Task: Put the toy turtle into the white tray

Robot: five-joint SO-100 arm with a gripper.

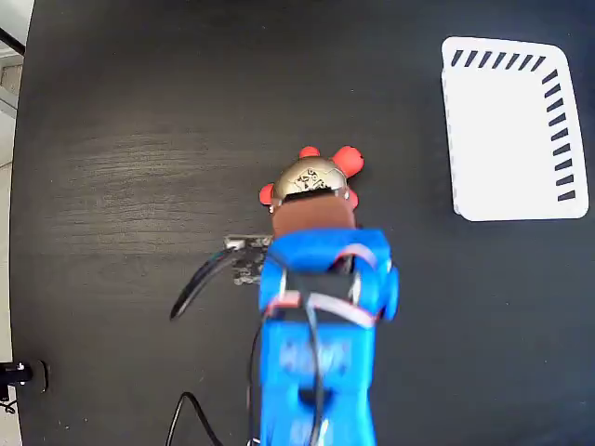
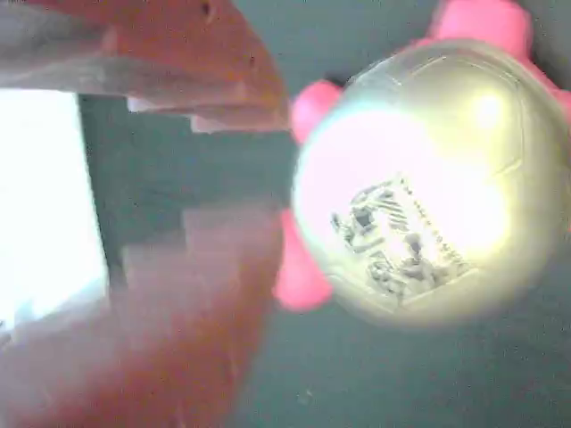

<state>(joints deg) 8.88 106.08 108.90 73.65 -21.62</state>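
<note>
Loose cables (image 1: pixel 200 279): in the fixed view they trail off the arm's left side over the dark table (image 1: pixel 121 139); I judge they could drag or snag when the arm swings toward the tray.
Blue arm (image 1: pixel 321 316): it reaches up from the bottom edge and is cut off there, so its base is not seen.
Gripper (image 1: pixel 314 209): its brown fingers sit at the near edge of the shell in the fixed view. In the wrist view the two fingers (image 2: pixel 196 53) stand apart at the left of the picture, with the turtle off to the right, not between them. It looks parted and holding nothing, though the tips are blurred.
Toy turtle (image 1: pixel 314 177): it rests on the table near the middle, well apart from the tray, its golden shell and dark mark facing up and its red limbs showing around it.
Risk at the turtle: the shell is smooth and domed, so a closing finger may slide off or push the toy away, in my judgement.
Hidden: the turtle's near side lies under the gripper.
White tray (image 1: pixel 507 130): it lies at the upper right, empty, with dark slots along its top and right sides.
</note>
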